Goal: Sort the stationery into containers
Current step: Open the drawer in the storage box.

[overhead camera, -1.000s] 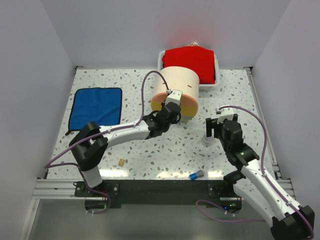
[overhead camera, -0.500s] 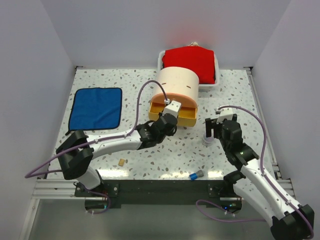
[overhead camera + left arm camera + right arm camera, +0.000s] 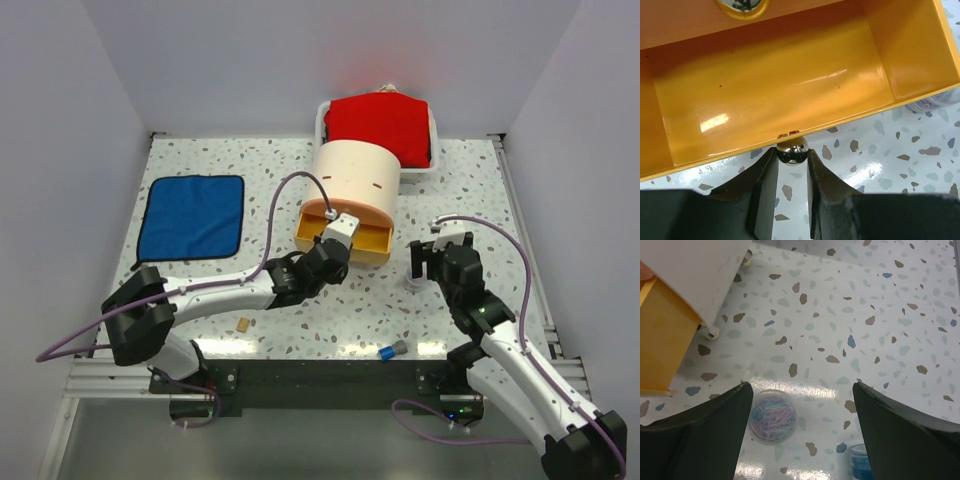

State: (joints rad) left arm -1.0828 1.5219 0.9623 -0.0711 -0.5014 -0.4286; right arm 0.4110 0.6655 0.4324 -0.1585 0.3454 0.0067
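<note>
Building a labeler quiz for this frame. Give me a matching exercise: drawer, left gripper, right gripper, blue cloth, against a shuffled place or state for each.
Things:
1. drawer
2. left gripper
3. right gripper
4. blue cloth

Places or states:
A. flat on the table, left side
B. open, clear cup of clips seen between its fingers
C. pulled out, nothing visible inside
D. shut on the gold knob

Pairs: 1-C, 2-D, 3-B, 4-A

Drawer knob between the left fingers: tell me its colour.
Shiny gold knob, clearest from left wrist.
</note>
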